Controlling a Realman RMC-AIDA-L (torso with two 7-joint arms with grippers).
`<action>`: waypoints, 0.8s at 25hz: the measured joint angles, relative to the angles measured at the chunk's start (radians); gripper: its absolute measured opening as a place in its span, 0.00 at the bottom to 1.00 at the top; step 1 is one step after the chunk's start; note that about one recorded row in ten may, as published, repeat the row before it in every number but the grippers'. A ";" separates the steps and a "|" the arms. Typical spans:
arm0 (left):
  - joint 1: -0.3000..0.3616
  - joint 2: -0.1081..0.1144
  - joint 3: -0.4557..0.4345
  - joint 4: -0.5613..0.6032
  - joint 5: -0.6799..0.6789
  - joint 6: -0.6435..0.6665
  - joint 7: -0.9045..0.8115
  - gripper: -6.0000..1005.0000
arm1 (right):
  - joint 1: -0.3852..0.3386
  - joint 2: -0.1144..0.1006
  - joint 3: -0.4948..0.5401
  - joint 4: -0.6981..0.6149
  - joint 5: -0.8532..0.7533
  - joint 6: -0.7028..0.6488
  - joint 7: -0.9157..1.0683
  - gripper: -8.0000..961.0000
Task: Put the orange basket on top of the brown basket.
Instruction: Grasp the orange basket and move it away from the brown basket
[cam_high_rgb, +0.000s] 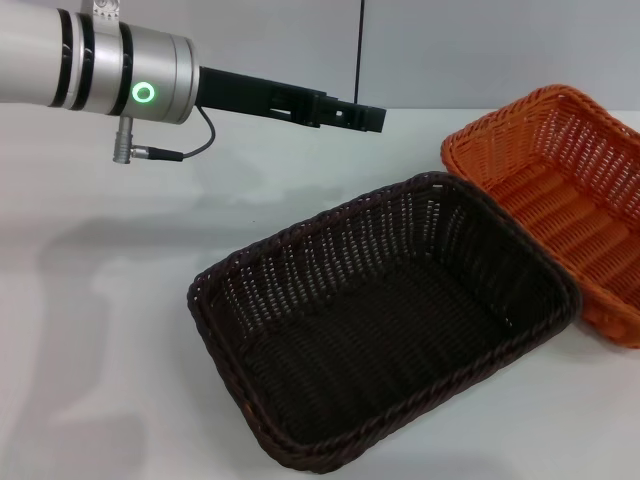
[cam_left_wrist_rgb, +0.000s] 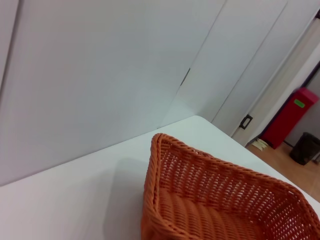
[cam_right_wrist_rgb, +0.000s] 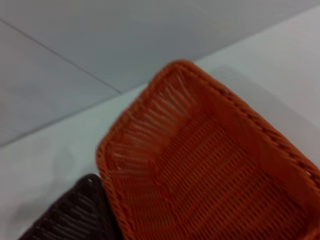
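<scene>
The orange basket (cam_high_rgb: 560, 190) sits empty on the white table at the far right, its long side against the brown basket (cam_high_rgb: 400, 320). The brown basket sits empty at the centre, nearer to me. My left gripper (cam_high_rgb: 350, 115) reaches in from the upper left and hovers above the table, behind the brown basket and left of the orange one, touching neither. The left wrist view shows the orange basket (cam_left_wrist_rgb: 210, 200) from one long side. The right wrist view looks down into the orange basket (cam_right_wrist_rgb: 210, 165), with a corner of the brown basket (cam_right_wrist_rgb: 75, 217) beside it. My right gripper is out of view.
The white table (cam_high_rgb: 100, 300) stretches to the left of the baskets. A pale wall (cam_high_rgb: 450, 50) stands behind the table. In the left wrist view a red bin (cam_left_wrist_rgb: 292, 117) stands on the floor beyond the table's far corner.
</scene>
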 joint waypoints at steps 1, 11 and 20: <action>-0.001 0.003 0.000 0.007 0.000 0.000 0.000 0.84 | 0.013 -0.004 -0.001 0.000 -0.025 -0.004 0.010 0.87; -0.009 0.020 0.000 0.027 0.002 0.002 0.001 0.84 | 0.034 0.011 -0.080 0.102 -0.117 0.118 0.131 0.87; -0.040 0.021 0.003 0.066 0.034 0.005 0.016 0.84 | 0.023 0.038 -0.074 0.174 -0.106 0.196 0.131 0.87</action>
